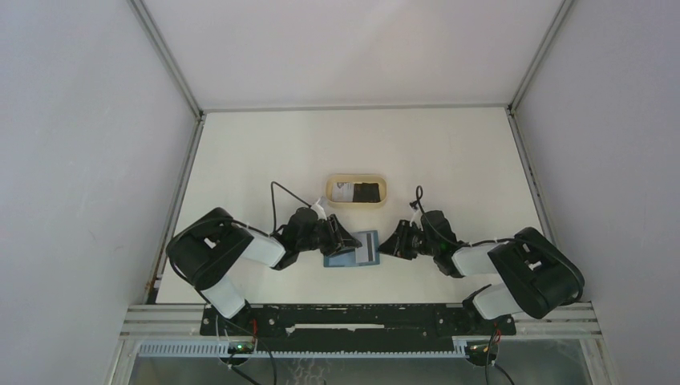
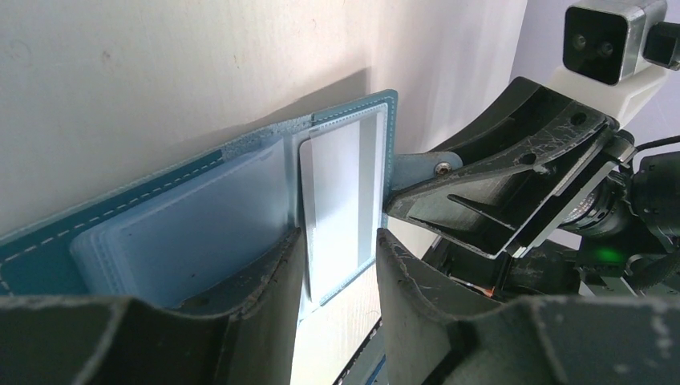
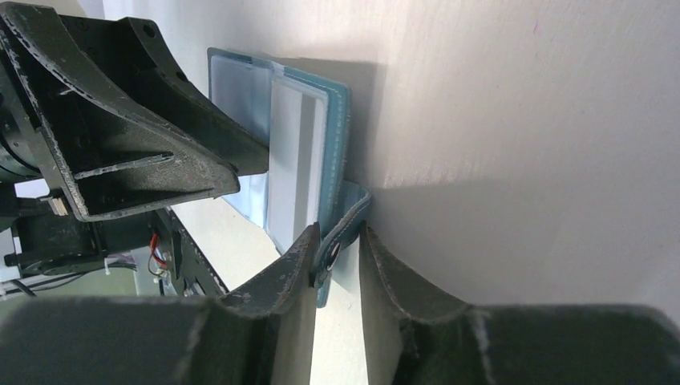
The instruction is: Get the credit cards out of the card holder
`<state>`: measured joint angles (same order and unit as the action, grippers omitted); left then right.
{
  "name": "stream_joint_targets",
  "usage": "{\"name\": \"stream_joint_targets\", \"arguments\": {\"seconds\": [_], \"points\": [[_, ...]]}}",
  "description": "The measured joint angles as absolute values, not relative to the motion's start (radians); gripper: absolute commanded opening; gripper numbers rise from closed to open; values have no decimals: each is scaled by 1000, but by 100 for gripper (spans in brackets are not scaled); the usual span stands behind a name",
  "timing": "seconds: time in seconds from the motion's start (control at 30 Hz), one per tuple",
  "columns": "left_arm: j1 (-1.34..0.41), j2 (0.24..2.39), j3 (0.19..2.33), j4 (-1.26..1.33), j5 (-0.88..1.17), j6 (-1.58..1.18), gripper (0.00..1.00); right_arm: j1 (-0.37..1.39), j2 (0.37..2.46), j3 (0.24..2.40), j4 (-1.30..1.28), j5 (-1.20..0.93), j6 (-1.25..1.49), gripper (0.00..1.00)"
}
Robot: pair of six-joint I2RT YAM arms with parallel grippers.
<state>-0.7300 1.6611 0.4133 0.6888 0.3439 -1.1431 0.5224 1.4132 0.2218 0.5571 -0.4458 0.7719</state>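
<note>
- The card holder (image 1: 365, 249) lies open and flat on the table (image 1: 449, 160), just on the near side of the tray (image 1: 386, 191), with its pale blue pockets facing up.
- One pale card (image 2: 341, 200) sits in the pocket on the right-hand flap, most of its face showing through the clear window.
- The snap tab (image 3: 341, 237) sticks out from that flap's outer edge, on the side away from my left arm.
- My right gripper (image 3: 337, 233) comes in low from the right of the holder, its fingers drawn close on the snap tab and about to pinch it between them.
- My left gripper (image 2: 338, 235) reaches in from the other side with its fingers spread apart. They hold nothing, and they straddle the near end of the pocket with the card. One fingertip rests on the holder's inner face.
- The two grippers face each other across the holder, both nearer to me than the tray.
- In the tray lie a white card (image 1: 345, 191) and a black card (image 1: 368, 192), side by side.
</note>
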Motion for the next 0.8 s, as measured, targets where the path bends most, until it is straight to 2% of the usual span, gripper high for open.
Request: {"name": "stream_joint_targets", "arguments": {"seconds": [0.17, 0.33, 0.4, 0.43, 0.57, 0.8], "points": [[-730, 1664, 413, 690, 344, -1143, 44, 534, 1441, 233, 559, -447, 770, 21], [-724, 1673, 413, 702, 350, -1143, 44, 538, 1496, 250, 607, -454, 777, 24], [-721, 1676, 413, 708, 352, -1144, 44, 538, 1518, 256, 635, -458, 786, 23], [-721, 1677, 413, 709, 352, -1144, 44, 538, 1526, 257, 647, -460, 789, 20], [-719, 1682, 413, 717, 354, -1144, 44, 538, 1538, 257, 660, -458, 793, 0], [-717, 1687, 413, 728, 362, -1145, 43, 537, 1538, 257, 657, -456, 792, 0]]}}
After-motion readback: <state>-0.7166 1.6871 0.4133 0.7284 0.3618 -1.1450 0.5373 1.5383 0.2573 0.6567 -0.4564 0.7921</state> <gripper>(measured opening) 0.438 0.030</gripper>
